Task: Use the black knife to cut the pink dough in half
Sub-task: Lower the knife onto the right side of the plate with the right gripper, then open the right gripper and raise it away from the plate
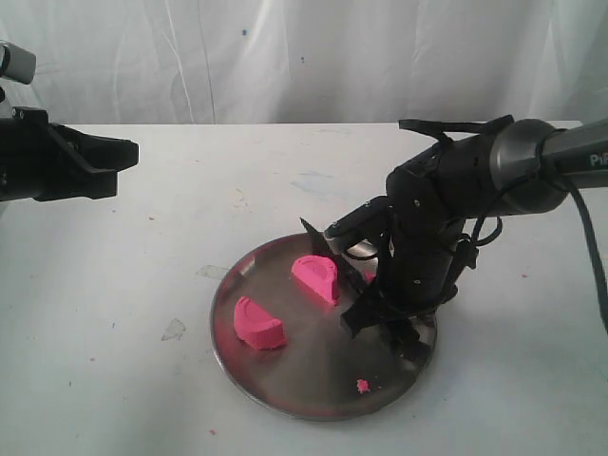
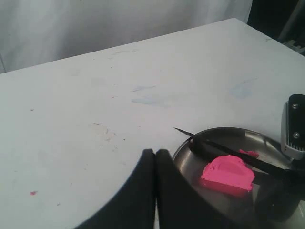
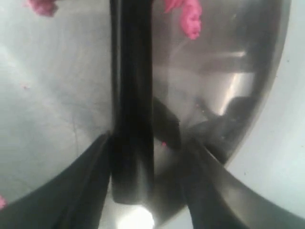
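Observation:
The pink dough lies as two half-round pieces on the steel plate [image 1: 285, 394]: one half [image 1: 259, 325] at the near left, the other [image 1: 316, 277] further back, also in the left wrist view [image 2: 228, 174]. The black knife [image 1: 315, 236] lies across the plate to the right of the far half, its tip past the rim. My right gripper [image 1: 380, 328] stands low over the plate, open. Its fingers straddle the knife handle [image 3: 131, 95], with a gap on one side. My left gripper [image 1: 95, 161] hovers off to the left, shut on nothing, fingers [image 2: 147, 164] pressed together.
Small pink crumbs [image 1: 362, 385] lie on the plate's near side, with more [image 3: 190, 16] beside the knife. The plate sits on a white table [image 1: 142, 285] with a white curtain [image 1: 285, 47] behind it.

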